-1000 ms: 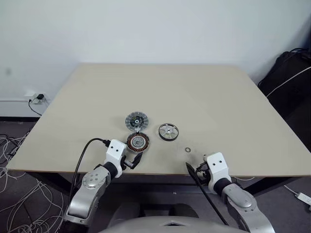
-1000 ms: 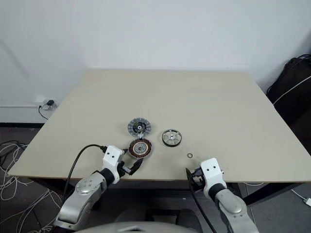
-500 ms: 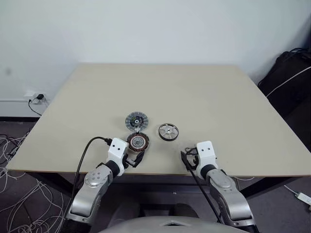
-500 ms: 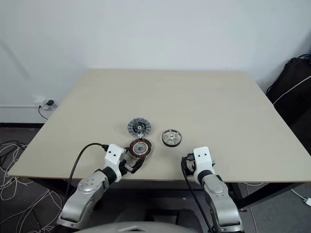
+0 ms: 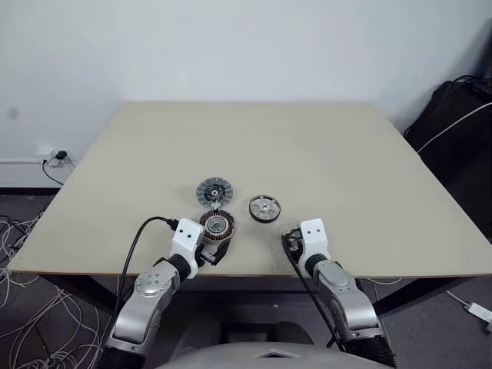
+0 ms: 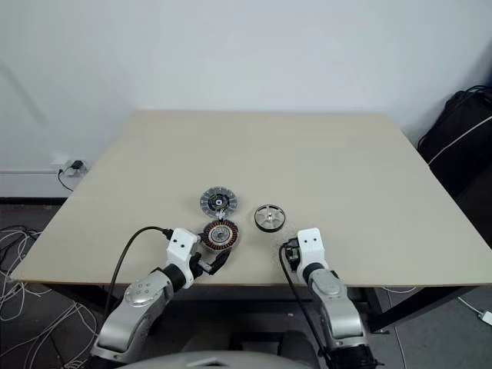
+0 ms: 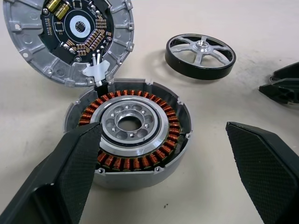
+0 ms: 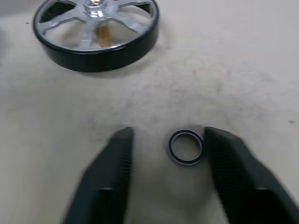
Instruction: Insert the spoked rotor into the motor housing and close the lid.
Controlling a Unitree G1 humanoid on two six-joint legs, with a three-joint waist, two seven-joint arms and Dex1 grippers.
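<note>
Just beyond the parted right gripper point(image 8: 163, 140), straddling a small ring point(image 8: 186, 147), lies the spoked rotor point(image 8: 96, 29)

Even, soft room light, no glare.
The table point(image 5: 323, 154) is evenly lit; the right gripper point(image 8: 166, 154) looks motion-blurred, its fingers soft-edged, with faint shadows beneath.

Setting: lab or workshop | shown by: bare beige worktop point(image 5: 307, 146), white wall point(image 5: 231, 46), loose cables point(image 5: 23, 323) on floor
</note>
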